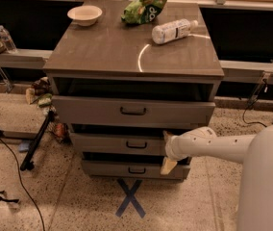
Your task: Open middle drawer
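Observation:
The grey cabinet has three drawers. The middle drawer [122, 144] has a low flat front and a small dark loop handle [136, 145]; it stands slightly out from the cabinet. My gripper [167, 151] reaches in from the right on a white arm and sits at the right end of the middle drawer's front. It is open, with one tan fingertip [166, 135] at the drawer's top edge and the other below it, over the lowest drawer [127, 169]. The gripper is right of the handle and not on it.
The taller top drawer [132, 111] is pulled out a little. On the cabinet top [103, 52] are a white bowl [84, 14], a green chip bag [142, 9] and a lying plastic bottle [173, 31]. A blue tape X [130, 198] marks the floor in front. A black stand leg [36, 143] and cables lie at the left.

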Controlling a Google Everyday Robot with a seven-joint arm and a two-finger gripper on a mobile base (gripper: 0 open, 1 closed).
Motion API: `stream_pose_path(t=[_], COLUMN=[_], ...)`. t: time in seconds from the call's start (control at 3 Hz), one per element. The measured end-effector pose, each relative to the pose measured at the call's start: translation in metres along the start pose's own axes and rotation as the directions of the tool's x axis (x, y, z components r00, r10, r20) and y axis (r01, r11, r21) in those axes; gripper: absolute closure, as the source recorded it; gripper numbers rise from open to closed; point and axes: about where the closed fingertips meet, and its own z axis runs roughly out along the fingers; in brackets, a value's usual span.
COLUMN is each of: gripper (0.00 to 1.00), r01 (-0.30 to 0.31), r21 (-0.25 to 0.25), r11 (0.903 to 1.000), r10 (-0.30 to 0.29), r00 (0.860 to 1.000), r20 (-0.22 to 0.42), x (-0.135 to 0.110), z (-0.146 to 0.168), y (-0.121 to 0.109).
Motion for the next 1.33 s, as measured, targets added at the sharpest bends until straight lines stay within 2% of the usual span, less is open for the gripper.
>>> stream_pose_path(t=[0.33,0.67,1.0,1.33], gripper=[0.15,0.38,0.61,0.85], r01=[-0.006,-0.011,-0.008,0.015], r21=[0.011,0.003,-0.025,-0.084], r11=[0.9999,0.9999,0.9996,0.9964], r10=[0.006,0.011,0.009,-0.015], r00=[1.000,1.000,1.000,1.000], r20=[0.005,0.016,0.015,-0.007], x=[0.000,0.000,0.001,-0.001], z=[0.007,0.011,0.005,-0.017], y=[-0.005,-0.004,0.003,0.018])
